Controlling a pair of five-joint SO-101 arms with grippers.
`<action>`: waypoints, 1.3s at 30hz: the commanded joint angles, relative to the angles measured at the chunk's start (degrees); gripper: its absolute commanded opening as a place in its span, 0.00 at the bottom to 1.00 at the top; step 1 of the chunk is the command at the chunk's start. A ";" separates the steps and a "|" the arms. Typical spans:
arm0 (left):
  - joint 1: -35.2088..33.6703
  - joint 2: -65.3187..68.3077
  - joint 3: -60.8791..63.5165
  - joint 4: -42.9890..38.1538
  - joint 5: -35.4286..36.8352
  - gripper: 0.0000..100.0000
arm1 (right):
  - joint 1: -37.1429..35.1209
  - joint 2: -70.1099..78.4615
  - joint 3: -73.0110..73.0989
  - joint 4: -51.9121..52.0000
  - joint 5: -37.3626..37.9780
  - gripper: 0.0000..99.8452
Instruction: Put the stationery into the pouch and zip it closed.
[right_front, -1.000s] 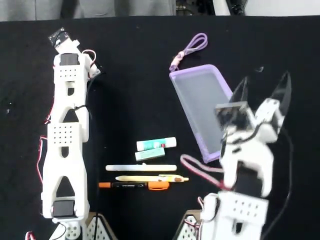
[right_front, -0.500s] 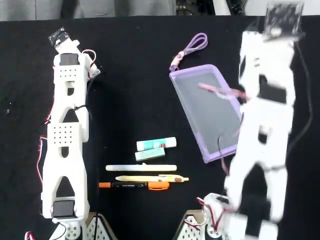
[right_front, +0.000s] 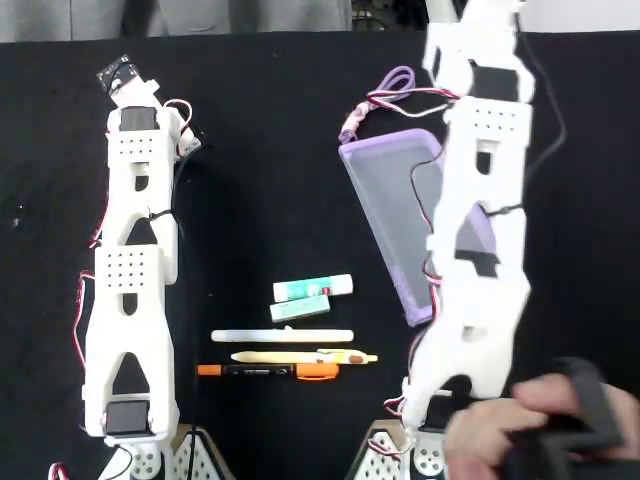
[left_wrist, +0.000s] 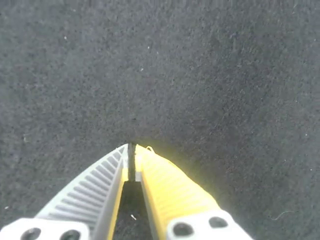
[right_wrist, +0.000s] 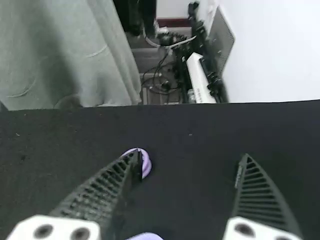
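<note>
Right arm (right_front: 485, 200) is now stretching farther over the pouch (right_front: 390, 190), right claw (right_wrist: 190, 159) released near the far tabletop (right_front: 260, 120) edge. Left claw (left_wrist: 131, 147) is resting clenched, empty. Stationery (right_front: 285, 336) is lying beside the pouch.

On the surface (right_front: 260, 150) I count one purple pouch (right_front: 385, 200), two pens, namely one yellow pen (right_front: 300, 356) and one orange pen (right_front: 265, 371), one white stick (right_front: 282, 336), one glue stick (right_front: 312, 288) and one small green block (right_front: 300, 309).
</note>
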 joint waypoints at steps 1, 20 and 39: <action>-2.59 0.35 -0.48 -1.67 -0.70 0.03 | -1.93 7.87 -15.96 3.69 -0.18 0.29; -2.59 0.35 -0.48 -1.67 -0.70 0.03 | -3.87 43.65 -41.63 6.15 13.45 0.29; -2.59 0.35 -0.48 -1.67 -0.70 0.03 | 0.00 39.78 -42.24 45.80 41.76 0.29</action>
